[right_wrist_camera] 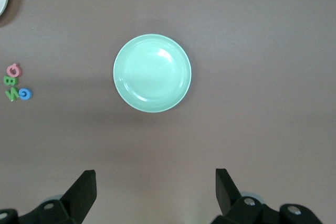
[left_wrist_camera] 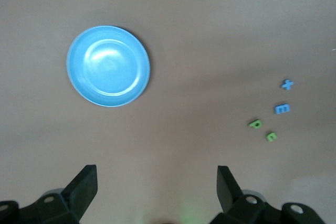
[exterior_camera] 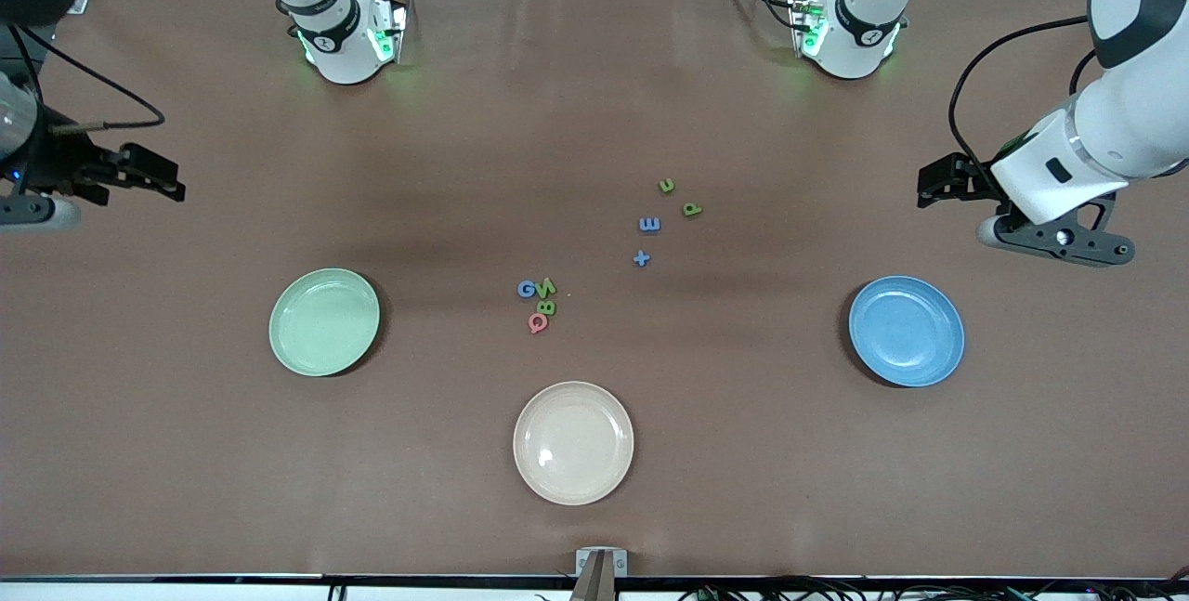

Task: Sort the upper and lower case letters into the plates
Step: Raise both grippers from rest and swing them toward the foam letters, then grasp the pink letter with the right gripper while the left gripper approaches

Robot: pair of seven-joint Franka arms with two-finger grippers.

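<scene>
Two groups of tiny letters lie mid-table. One holds a blue G (exterior_camera: 527,289), a green letter (exterior_camera: 547,286), a green B (exterior_camera: 547,307) and a red Q (exterior_camera: 538,323). The other, farther from the camera, holds a green letter (exterior_camera: 666,185), a green p (exterior_camera: 691,209), a blue m (exterior_camera: 650,225) and a blue x (exterior_camera: 641,258). The pale green plate (exterior_camera: 324,322) and the blue plate (exterior_camera: 907,331) hold nothing. My left gripper (exterior_camera: 929,185) hangs open over bare table by the blue plate (left_wrist_camera: 107,65). My right gripper (exterior_camera: 176,181) hangs open by the green plate (right_wrist_camera: 152,73).
A cream-beige plate (exterior_camera: 573,442) sits near the front edge, nearer the camera than the letters. The two arm bases (exterior_camera: 348,39) (exterior_camera: 850,30) stand along the table's back edge. Brown tabletop (exterior_camera: 594,118) lies between the bases and the letters.
</scene>
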